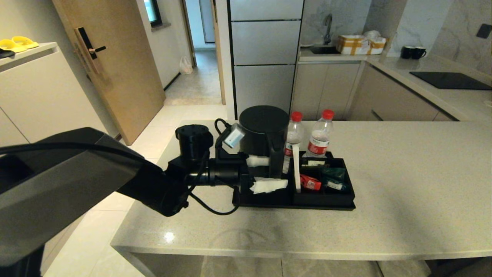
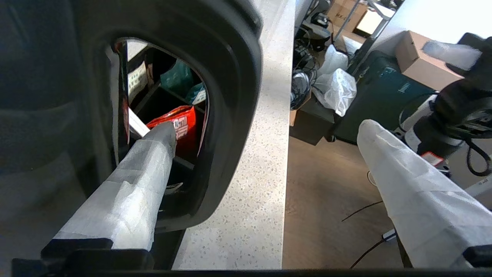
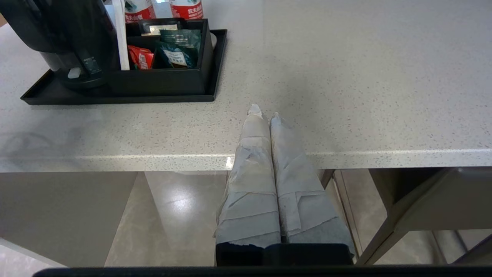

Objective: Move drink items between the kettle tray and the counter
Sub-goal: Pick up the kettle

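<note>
**Kettle on its tray, left gripper at the handle**

The kettle (image 1: 263, 129) stands upright at the left end of the kettle tray (image 1: 269, 202), which lies on the counter (image 1: 403, 184). Two water bottles (image 1: 294, 132) (image 1: 320, 134) stand at the tray's far edge, just right of the kettle. The left gripper (image 1: 265, 172) is spread wide: one taped finger (image 2: 150, 154) passes through the kettle handle (image 2: 238, 96), the other (image 2: 403, 173) lies outside it. The right gripper (image 3: 266, 115) hangs off the counter's near edge, fingers pressed together, holding nothing.
</note>
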